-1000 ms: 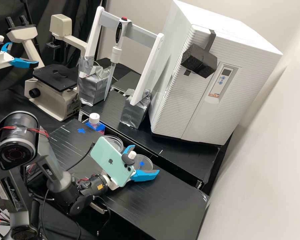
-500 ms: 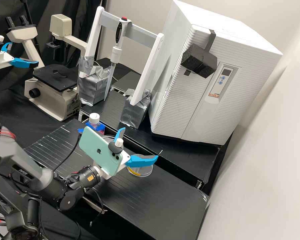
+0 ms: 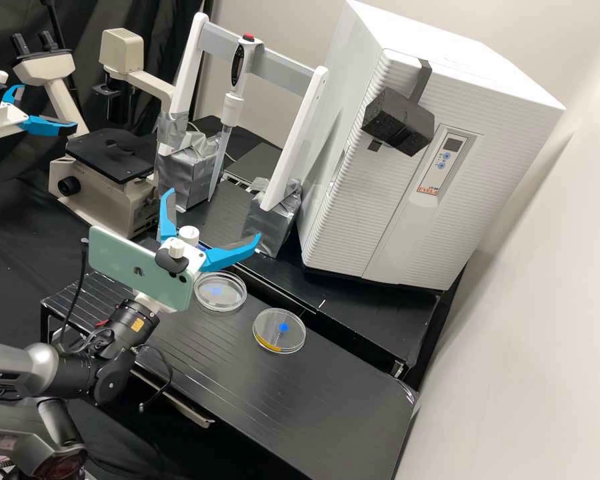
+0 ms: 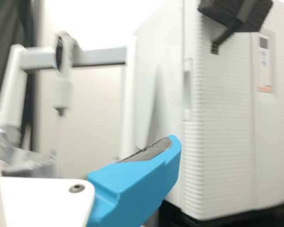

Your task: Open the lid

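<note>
On the raised black shelf [image 3: 380, 320] stands the big white cabinet [image 3: 407, 187], heavy enough, I'd judge, to be worked without shifting. Lower and nearer, the black counter [image 3: 340, 393] carries the dishes, giving them a flat, slick bed. To the side sits the microscope [image 3: 107, 170], its dark stage bare, as if waiting for a dish. The white stand [image 3: 293, 140] has its feet in silver-taped blocks [image 3: 187, 175], probably as ballast, and holds the pipette [image 3: 233, 100] upright, where it could be taken from the front. The end effector [image 3: 213, 215] is released, its blue fingers [image 4: 142, 182] spread wide with nothing between them, raised over the counter's far side; such a spread would suit something broad and round. Fixed to it, the green phone [image 3: 140, 270] rides tilted, perhaps to look out past the fingertips. A black foam block [image 3: 400, 123] juts from the cabinet's front, likely put there as an easy handle. The far dish [image 3: 220, 291] and the near dish [image 3: 279, 330] lie flat and apart, leaving finger room around each. The near dish has yellow at its edge and its clear lid [image 3: 273, 320] seemingly on, so that may be the one meant. Just behind the end effector shows a white cap [image 3: 189, 235].
</note>
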Tool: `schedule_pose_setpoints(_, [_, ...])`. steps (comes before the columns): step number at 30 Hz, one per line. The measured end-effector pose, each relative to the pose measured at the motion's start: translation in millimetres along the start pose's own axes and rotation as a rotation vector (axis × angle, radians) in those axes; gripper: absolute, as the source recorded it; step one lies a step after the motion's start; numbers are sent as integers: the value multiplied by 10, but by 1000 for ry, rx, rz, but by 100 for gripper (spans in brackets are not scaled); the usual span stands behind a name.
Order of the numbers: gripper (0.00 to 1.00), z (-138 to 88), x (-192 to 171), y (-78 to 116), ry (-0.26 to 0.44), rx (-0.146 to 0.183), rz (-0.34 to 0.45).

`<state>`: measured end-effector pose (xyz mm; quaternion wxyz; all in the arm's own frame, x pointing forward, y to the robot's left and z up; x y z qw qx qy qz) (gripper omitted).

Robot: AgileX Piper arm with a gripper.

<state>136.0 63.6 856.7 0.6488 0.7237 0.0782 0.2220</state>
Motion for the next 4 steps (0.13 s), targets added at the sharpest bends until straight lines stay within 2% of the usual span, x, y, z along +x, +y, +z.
schedule_pose_setpoints(4, [100,-61,-4,-15,37,40,10])
